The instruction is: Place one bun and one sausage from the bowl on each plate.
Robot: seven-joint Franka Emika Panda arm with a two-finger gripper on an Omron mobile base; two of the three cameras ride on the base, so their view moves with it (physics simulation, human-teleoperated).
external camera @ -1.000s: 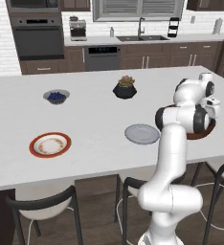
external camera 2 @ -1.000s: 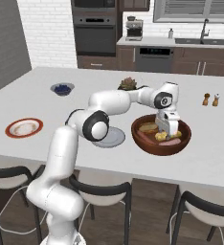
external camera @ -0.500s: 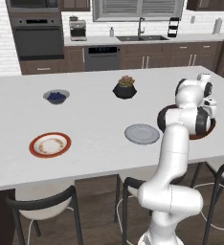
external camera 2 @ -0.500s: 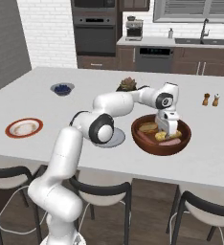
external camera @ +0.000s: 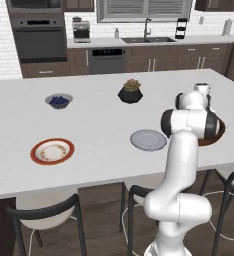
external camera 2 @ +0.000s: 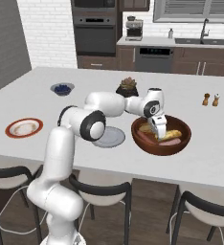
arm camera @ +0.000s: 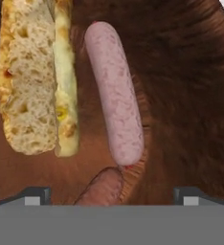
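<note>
We find the claw (external camera 2: 160, 137) spread wide inside the bowl (external camera 2: 181, 143), the sausage (arm camera: 115, 91) lying lengthwise straight ahead between its tips.

On the surface (external camera 2: 214, 143), the bowl (external camera 2: 161, 143) holds buns (external camera 2: 172, 135) and sausages (arm camera: 115, 93); a plate (external camera 2: 108, 137) lies just left of it.

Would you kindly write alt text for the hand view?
A pale pink sausage lies in the dark brown bowl beside a split toasted bun, seen close from above. The open jaws frame a second sausage's end at the bottom.
</note>
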